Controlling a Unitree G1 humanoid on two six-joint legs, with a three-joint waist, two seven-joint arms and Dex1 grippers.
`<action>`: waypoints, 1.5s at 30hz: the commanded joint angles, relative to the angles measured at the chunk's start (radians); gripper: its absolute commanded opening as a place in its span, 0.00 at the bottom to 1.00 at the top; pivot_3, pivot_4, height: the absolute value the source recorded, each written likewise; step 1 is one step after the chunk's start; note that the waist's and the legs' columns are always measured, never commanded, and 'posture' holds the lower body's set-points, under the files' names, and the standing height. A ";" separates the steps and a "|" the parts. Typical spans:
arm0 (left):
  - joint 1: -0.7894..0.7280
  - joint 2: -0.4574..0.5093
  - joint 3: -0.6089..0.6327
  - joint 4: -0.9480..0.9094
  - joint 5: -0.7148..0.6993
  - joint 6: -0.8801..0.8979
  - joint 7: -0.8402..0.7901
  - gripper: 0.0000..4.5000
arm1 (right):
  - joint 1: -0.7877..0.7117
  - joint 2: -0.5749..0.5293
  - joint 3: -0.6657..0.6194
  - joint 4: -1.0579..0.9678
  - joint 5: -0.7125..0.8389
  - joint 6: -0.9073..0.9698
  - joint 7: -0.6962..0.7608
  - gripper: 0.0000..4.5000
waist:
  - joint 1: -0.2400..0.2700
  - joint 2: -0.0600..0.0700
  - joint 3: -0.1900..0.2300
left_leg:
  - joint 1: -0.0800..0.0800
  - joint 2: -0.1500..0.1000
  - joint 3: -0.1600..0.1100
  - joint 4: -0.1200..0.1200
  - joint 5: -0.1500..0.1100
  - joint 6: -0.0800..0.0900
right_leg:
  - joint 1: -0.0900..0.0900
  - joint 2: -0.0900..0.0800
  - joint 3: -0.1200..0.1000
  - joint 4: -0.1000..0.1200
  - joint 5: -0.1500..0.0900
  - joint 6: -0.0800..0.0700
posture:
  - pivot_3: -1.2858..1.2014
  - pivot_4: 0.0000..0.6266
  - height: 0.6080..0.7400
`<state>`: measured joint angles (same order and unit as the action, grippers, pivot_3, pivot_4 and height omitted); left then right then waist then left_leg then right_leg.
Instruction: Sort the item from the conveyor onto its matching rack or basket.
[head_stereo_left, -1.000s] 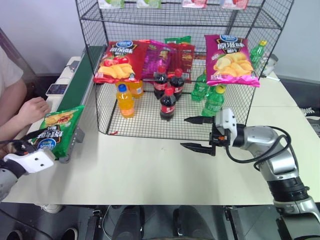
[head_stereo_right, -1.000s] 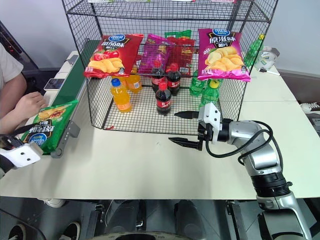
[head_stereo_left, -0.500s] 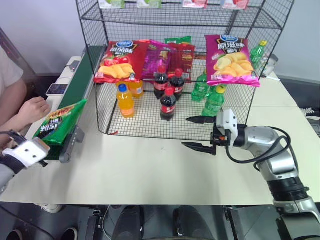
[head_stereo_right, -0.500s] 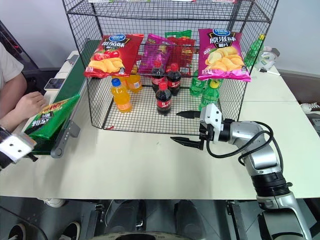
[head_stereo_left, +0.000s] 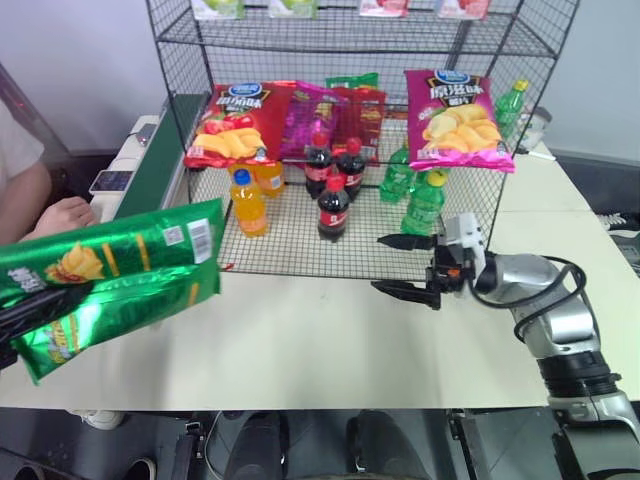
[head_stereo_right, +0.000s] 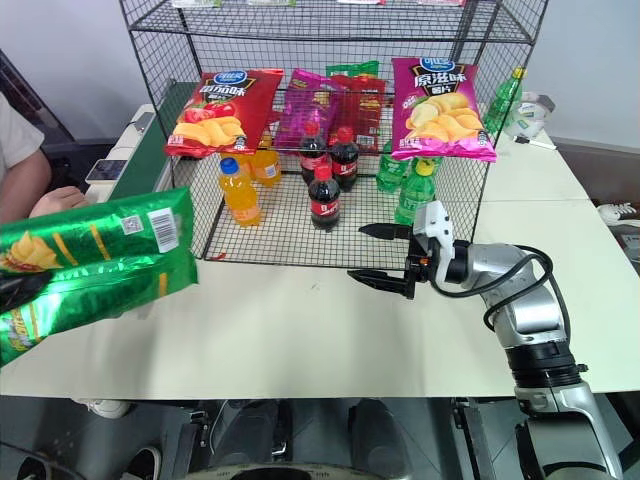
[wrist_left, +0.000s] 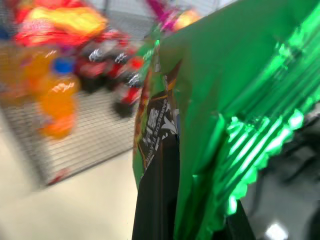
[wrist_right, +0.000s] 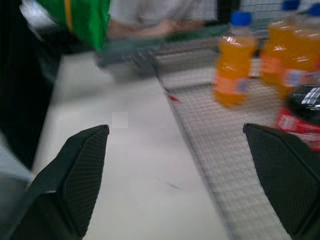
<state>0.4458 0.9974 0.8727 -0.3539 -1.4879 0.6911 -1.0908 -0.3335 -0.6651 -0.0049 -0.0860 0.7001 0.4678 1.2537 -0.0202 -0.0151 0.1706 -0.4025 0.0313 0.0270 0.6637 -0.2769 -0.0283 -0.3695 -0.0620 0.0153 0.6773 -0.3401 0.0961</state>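
Green crisps bag (head_stereo_left: 110, 280) lifted off conveyor (head_stereo_left: 160, 150) | left pincer clamps it | right pincer (head_stereo_left: 405, 265) agape, empty

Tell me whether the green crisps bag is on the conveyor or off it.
Off it. The green crisps bag hangs in the air over the table's near left edge, pinched by the left end effector.
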 joint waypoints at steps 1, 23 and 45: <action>-0.103 -0.073 -0.215 -0.090 -0.108 0.067 0.076 0.01 | 0.031 -0.033 -0.046 -0.122 0.156 0.154 0.014 1.00 | 0.002 0.000 0.000 | 0.000 0.000 0.000 0.000 0.000 0.000 | 0.001 0.000 0.000 -0.001 0.000 0.000 | 0.52 0.24 0.99; -0.618 -0.305 -0.643 0.122 -0.043 0.305 0.047 0.01 | -0.056 0.109 -0.072 -0.270 0.417 0.415 -0.245 1.00 | 0.003 -0.001 -0.001 | -0.004 0.001 0.000 0.001 0.000 0.000 | -0.004 0.005 0.001 0.000 0.000 0.000 | 0.52 0.24 0.99; -0.662 -0.364 -0.677 0.150 0.173 0.292 0.033 0.06 | -0.068 0.108 0.003 -0.262 0.374 0.453 -0.239 0.00 | 0.004 -0.001 -0.001 | -0.004 0.000 0.000 0.001 0.000 0.000 | -0.004 0.005 0.001 -0.001 0.000 0.000 | 0.52 0.24 0.99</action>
<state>-0.2113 0.6236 0.1784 -0.1989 -1.3373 0.9931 -1.0572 -0.3973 -0.5586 0.0281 -0.3276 1.0706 0.9496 1.0148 -0.0165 -0.0159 0.1700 -0.4064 0.0317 0.0268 0.6646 -0.2769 -0.0280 -0.3737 -0.0575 0.0165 0.6766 -0.3399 0.0965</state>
